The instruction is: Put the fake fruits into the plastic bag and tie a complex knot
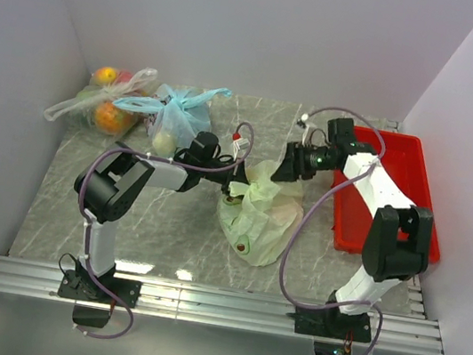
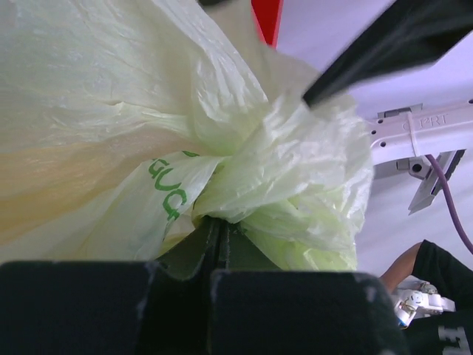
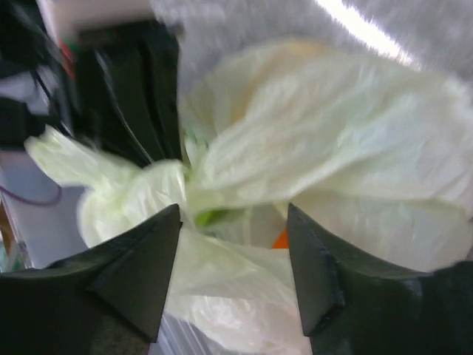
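Three bags and one red tray [image 1: 404, 168] sit on the grey table [image 1: 164, 238].

Green bag [image 1: 266, 218]: mid-table, between the two arms, slumped, with its top gathered into a twisted neck. Green lettering shows on one fold. The crinkled plastic hides most of the contents. A warm yellow-orange tint shows through the wall in the left wrist view. A small patch of orange fruit [image 3: 279, 239] shows low between the folds in the right wrist view. How many pieces are inside cannot be told.

Blue bag [image 1: 178, 119]: back left, handles splayed upward, something pale inside.

Clear bag [image 1: 109, 103]: back left corner, beside the blue one, holding orange and red fruit.

Tray: far right, well apart from the green bag.

Left gripper [image 1: 233, 188]: at the green bag's upper left, fingers pressed together with a bunch of the neck pinched between them.

Right gripper [image 1: 289, 166]: at the bag's upper right, fingers spread wide and pointed at the gathered top. Folds of plastic lie beyond and between the tips. The wrist view is blurred, so contact cannot be told, and nothing is clamped.
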### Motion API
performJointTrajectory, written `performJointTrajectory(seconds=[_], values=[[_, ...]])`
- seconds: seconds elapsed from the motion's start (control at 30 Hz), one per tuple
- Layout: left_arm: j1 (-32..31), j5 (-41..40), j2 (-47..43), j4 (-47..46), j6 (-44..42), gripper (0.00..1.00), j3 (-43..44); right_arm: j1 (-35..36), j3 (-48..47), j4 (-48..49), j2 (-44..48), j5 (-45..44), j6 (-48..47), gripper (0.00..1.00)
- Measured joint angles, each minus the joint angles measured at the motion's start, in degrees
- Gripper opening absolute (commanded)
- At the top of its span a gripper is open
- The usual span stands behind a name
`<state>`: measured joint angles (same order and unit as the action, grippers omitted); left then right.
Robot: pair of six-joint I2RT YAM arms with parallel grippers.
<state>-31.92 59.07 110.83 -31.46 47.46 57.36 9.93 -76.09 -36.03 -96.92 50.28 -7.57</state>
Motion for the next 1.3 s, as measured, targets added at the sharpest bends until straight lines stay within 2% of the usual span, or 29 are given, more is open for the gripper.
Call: performJointTrajectory(seconds=[0.1, 0.33, 0.57, 0.8, 0.97, 1.0, 1.03, 1.17, 1.3], values=[[0.00, -0.02, 0.00, 0.07, 0.00, 0.00, 0.20, 0.04, 2.93, -4.33, 0.59, 0.48, -3.91, 0.79], [-0.31, 1.51, 0.00, -0.92, 1.36, 0.00, 0.33, 1.29, 8.87, -9.18, 5.38, 3.04, -8.79, 0.83], [-3.74, 4.72, 0.02, -3.76, 3.89, 0.00, 0.68, 6.86, 13.64, -0.96, 5.90, 2.23, -1.62, 0.85], [-3.76, 5.03, 2.93, -18.40, 14.36, 0.01, 0.66, 9.16, 15.13, 6.14, 5.46, 3.19, 5.97, 0.86], [-3.69, 3.80, 4.31, -22.93, 17.73, 0.00, 0.85, 10.40, 16.20, 9.40, 5.51, 3.15, 9.68, 0.88], [-3.67, 3.56, 4.42, -23.37, 18.18, 0.00, 0.85, 10.32, 16.11, 9.20, 5.60, 2.93, 9.57, 0.89], [-3.63, 3.45, 4.42, -23.56, 18.29, 0.00, 0.85, 9.92, 15.91, 8.46, 5.75, 2.69, 9.09, 0.95], [-3.52, 3.39, 4.42, -23.08, 17.57, 0.00, 0.87, 7.76, 12.48, 1.22, 7.17, 1.20, 3.30, 0.96], [-3.32, 3.32, 4.39, -21.55, 15.63, 0.00, 0.87, 4.66, 5.05, -7.08, 8.50, -0.92, -3.61, 0.97]])
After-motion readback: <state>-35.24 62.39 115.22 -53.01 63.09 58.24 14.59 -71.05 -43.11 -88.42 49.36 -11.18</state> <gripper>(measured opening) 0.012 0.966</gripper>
